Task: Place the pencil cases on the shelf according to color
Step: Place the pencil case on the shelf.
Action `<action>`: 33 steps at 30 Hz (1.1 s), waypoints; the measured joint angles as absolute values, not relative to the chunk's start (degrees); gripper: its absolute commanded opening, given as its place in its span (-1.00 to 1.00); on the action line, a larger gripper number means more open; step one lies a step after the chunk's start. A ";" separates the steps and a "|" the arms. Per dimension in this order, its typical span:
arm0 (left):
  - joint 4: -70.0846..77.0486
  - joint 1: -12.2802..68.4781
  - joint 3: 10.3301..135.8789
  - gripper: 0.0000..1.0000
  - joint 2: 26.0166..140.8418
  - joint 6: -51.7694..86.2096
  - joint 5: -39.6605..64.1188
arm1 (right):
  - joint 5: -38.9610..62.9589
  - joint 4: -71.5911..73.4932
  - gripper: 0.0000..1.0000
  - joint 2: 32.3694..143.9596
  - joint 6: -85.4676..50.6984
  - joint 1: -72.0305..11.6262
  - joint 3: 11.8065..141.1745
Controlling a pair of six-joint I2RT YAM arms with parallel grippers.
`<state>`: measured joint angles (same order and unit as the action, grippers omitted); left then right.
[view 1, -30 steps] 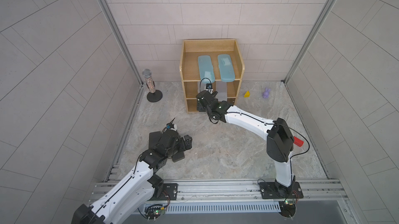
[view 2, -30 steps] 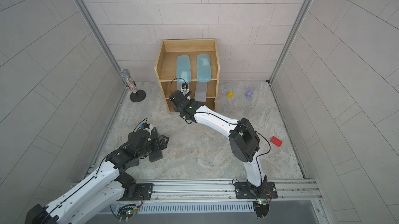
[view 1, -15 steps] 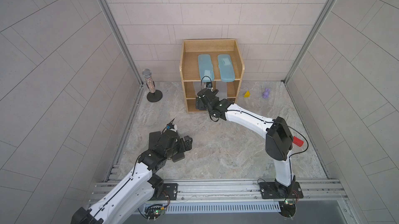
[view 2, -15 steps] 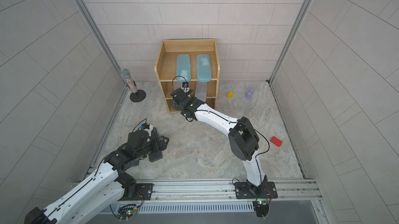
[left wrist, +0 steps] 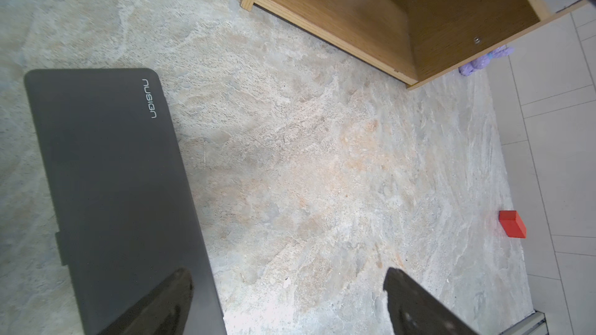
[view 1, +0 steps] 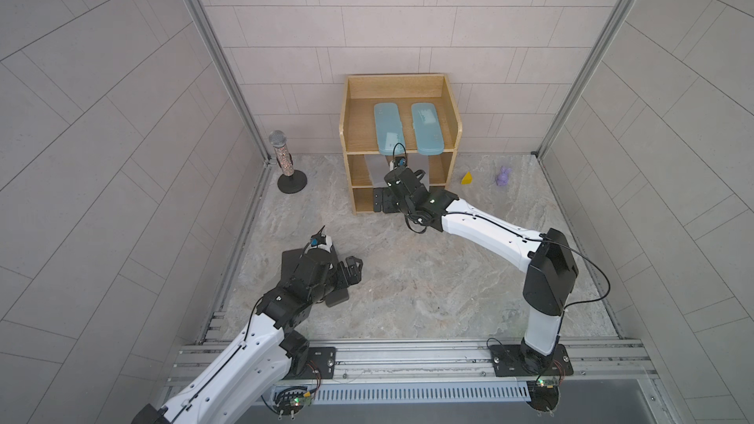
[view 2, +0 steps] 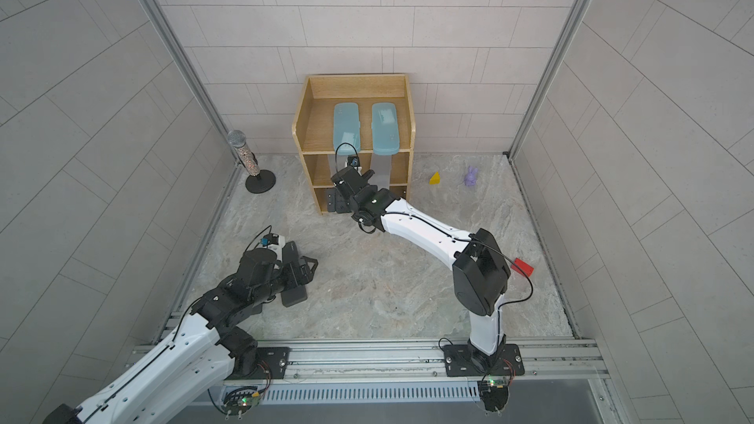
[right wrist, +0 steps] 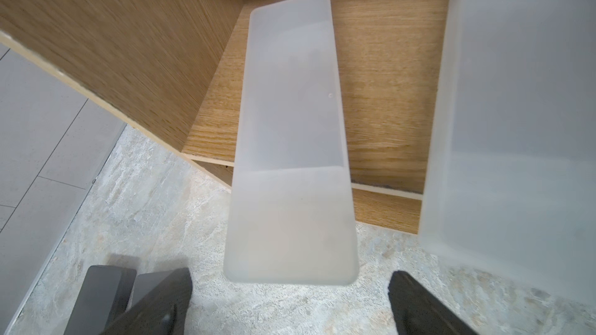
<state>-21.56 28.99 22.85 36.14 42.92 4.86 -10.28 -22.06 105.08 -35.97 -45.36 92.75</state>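
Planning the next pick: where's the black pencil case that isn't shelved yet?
The black case lies on the floor on the left in both top views, partly under the left gripper, in front of the shelf.

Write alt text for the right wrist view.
A frosted pale-grey pencil case lies on a shelf tier, its near end overhanging the front edge, in front of the open right end effector. A second frosted case sits beside it.

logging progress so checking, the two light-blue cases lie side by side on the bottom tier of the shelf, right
Wrong tier. The two light-blue cases lie side by side on the top tier of the shelf, as both top views show.
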 measured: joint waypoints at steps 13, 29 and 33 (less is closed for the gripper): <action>-24.05 28.99 24.08 0.99 41.69 44.10 -1.65 | -10.17 -19.79 0.75 96.75 -35.64 -48.75 80.40; -23.77 27.68 24.86 0.99 48.95 44.99 -6.90 | -4.78 -11.46 -0.14 103.63 -35.64 -46.37 82.61; -23.16 27.14 24.86 0.99 50.48 45.25 -7.27 | -3.64 -9.78 -0.14 107.53 -35.97 -45.10 85.84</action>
